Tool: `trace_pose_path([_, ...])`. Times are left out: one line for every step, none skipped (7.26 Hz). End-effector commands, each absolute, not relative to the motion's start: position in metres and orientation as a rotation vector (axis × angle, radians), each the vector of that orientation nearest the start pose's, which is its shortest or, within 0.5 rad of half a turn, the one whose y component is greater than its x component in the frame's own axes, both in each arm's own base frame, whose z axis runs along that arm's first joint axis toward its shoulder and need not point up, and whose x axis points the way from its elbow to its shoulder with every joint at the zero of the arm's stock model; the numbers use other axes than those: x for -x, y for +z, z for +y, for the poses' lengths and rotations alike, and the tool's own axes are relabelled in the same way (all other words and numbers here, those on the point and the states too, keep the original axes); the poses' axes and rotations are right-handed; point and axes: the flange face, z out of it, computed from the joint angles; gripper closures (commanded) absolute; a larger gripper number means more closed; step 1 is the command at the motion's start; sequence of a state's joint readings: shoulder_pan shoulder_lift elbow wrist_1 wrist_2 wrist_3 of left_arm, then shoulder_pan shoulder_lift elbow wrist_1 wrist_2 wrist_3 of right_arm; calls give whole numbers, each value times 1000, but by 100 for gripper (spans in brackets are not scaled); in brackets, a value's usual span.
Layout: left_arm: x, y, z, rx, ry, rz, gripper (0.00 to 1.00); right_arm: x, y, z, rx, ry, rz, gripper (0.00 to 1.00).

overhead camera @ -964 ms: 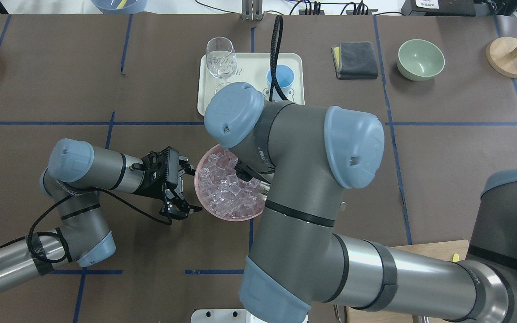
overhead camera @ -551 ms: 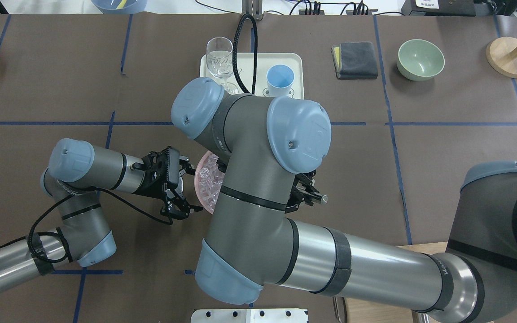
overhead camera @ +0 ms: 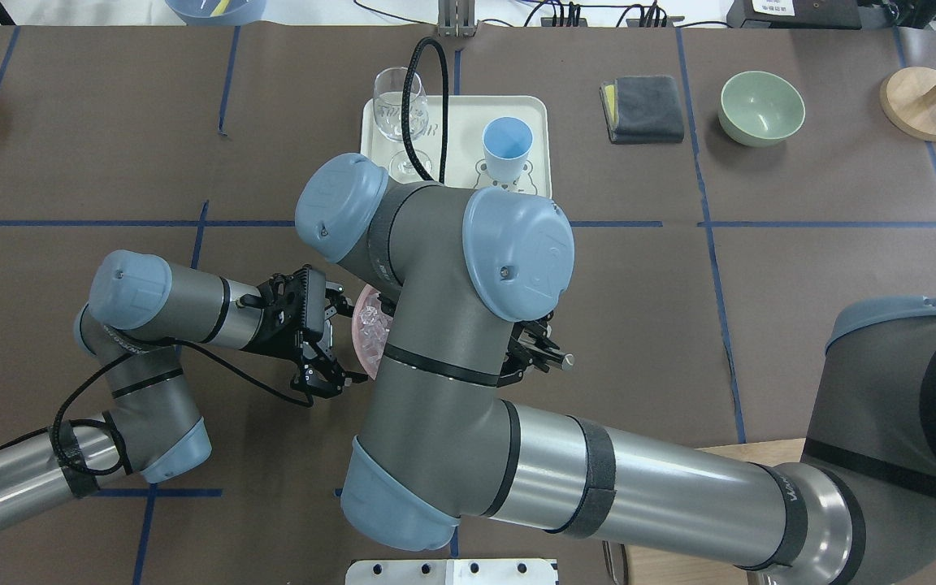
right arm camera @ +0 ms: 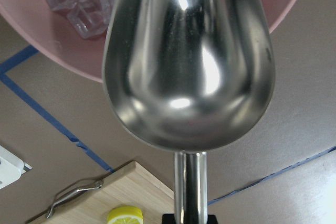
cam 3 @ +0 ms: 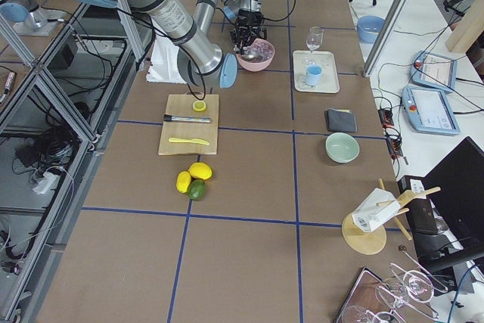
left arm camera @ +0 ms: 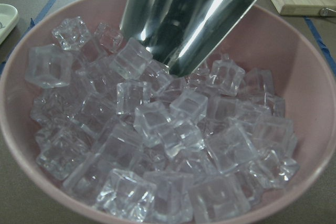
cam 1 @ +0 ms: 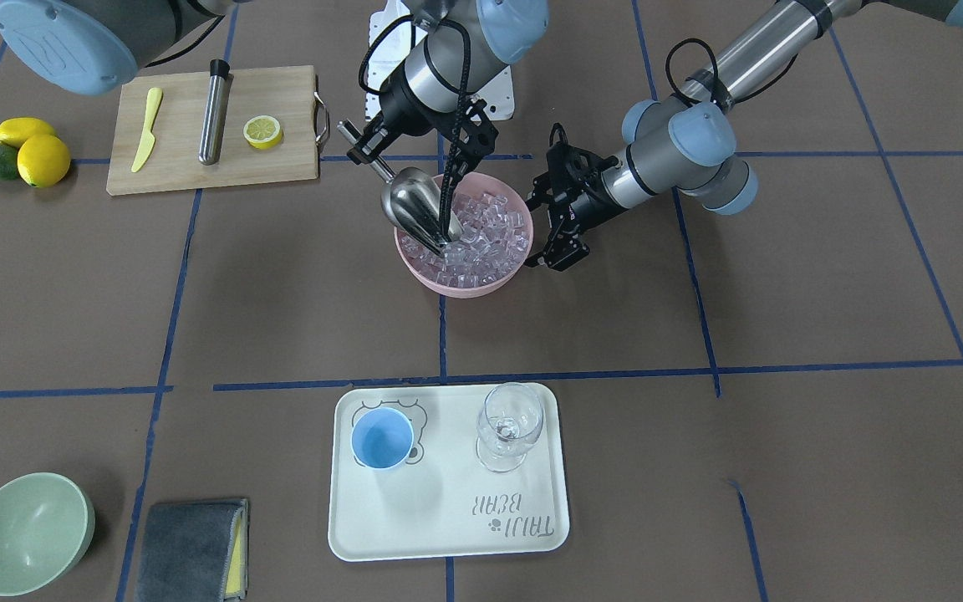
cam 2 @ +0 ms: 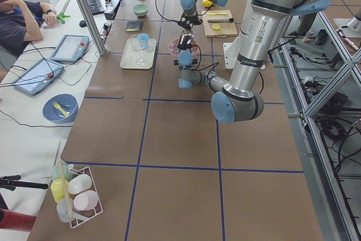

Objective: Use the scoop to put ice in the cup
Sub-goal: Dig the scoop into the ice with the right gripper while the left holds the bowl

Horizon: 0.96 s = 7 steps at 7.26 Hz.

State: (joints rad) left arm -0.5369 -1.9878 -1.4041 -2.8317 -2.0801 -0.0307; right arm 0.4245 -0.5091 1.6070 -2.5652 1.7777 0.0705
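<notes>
The steel scoop (cam 1: 413, 203) is tilted down, its tip among the clear ice cubes (cam 1: 488, 227) in a pink bowl (cam 1: 458, 289). My right gripper (cam 1: 363, 147) is shut on the scoop's thin handle, up and behind the bowl. The right wrist view shows the scoop's back (right arm camera: 189, 61) over the bowl's rim (right arm camera: 63, 56). The left wrist view shows the scoop (left arm camera: 194, 14) dipping into the ice (left arm camera: 173, 145). My left gripper (cam 1: 540, 227) is open beside the bowl. The light-blue cup (cam 1: 382, 439) stands empty on a white tray (cam 1: 448, 518).
A clear stemmed glass (cam 1: 511, 428) stands on the tray beside the cup. A wooden board (cam 1: 281, 163) with a yellow knife, a steel cylinder and a lemon half lies behind the bowl. A pale green bowl (cam 1: 26, 531) and a grey cloth (cam 1: 189, 548) are far off.
My right arm has swung left over the pink bowl and now hides most of it from overhead. The scoop handle's end has shifted slightly left. My left arm has not moved.
</notes>
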Motion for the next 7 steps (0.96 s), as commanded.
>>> trace_pose_path([-511,360,-403,-1140,1168,1179,0,570,110,-366,-3,-1100,-243,100])
trace_pose_path([-511,360,-403,-1140,1168,1179,0,578,113,-364,-32,-1085,-253,100])
trace_pose_path([-511,360,-403,-1140,1168,1179,0,583,119,-365,-57,-1087,-267,100])
trace_pose_path([-511,360,-403,-1140,1169,1177,0,586,125,-365,-71,-1090,-278,100])
trace_pose_path([-511,360,-403,-1140,1167,1177,0,588,132,-366,-82,-1087,-287,100])
trace_pose_path([-511,360,-403,-1140,1167,1177,0,590,136,-367,-98,-1085,-299,100])
trace_pose_path([-511,360,-403,-1140,1167,1177,0,590,141,-367,-112,-1084,-310,100])
